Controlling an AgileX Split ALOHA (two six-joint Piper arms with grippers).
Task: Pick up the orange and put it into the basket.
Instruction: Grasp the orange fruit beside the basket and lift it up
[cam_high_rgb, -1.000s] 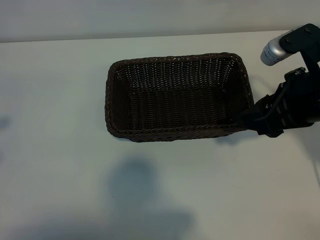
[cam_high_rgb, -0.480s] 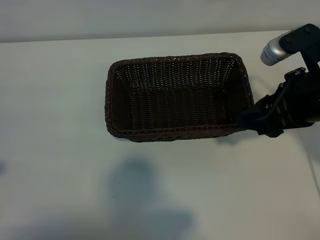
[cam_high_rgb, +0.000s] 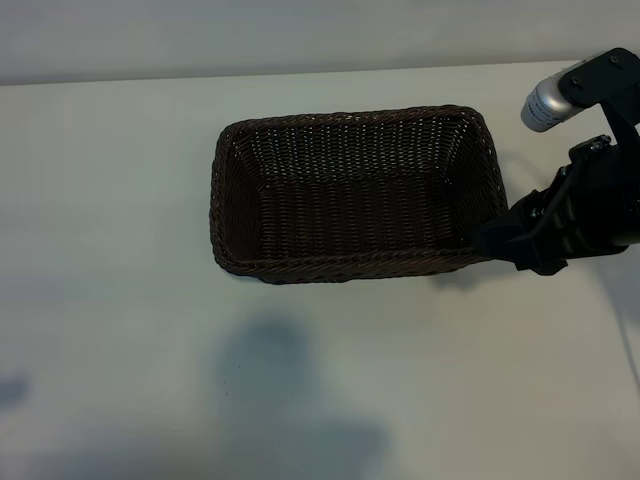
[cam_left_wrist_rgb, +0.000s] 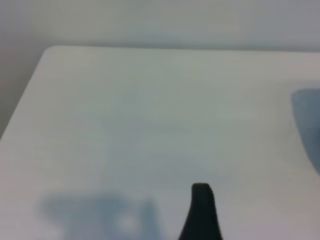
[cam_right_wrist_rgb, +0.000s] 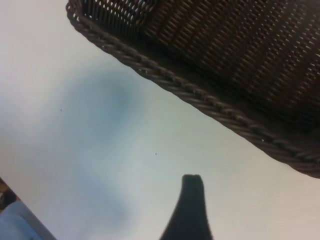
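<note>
The basket (cam_high_rgb: 355, 195), dark-brown wicker, stands in the middle of the white table, and its inside shows only weave. The orange is out of view in every frame. My right gripper (cam_high_rgb: 492, 240) hangs just off the basket's right end, well above the table. In the right wrist view one black finger (cam_right_wrist_rgb: 192, 200) shows over bare table with nothing against it, and the basket's braided rim (cam_right_wrist_rgb: 210, 102) runs close by. My left arm is outside the exterior view. Its wrist view shows one black finger (cam_left_wrist_rgb: 201, 210) over bare table, holding nothing.
The right arm's black links and silver joint (cam_high_rgb: 545, 105) stand at the table's right edge. The table's far corner and edge (cam_left_wrist_rgb: 47, 50) show in the left wrist view. Soft shadows lie on the table in front of the basket (cam_high_rgb: 275, 370).
A faint shadow at the exterior view's left edge has slid toward the front of the table. Basket and right arm have not moved.
</note>
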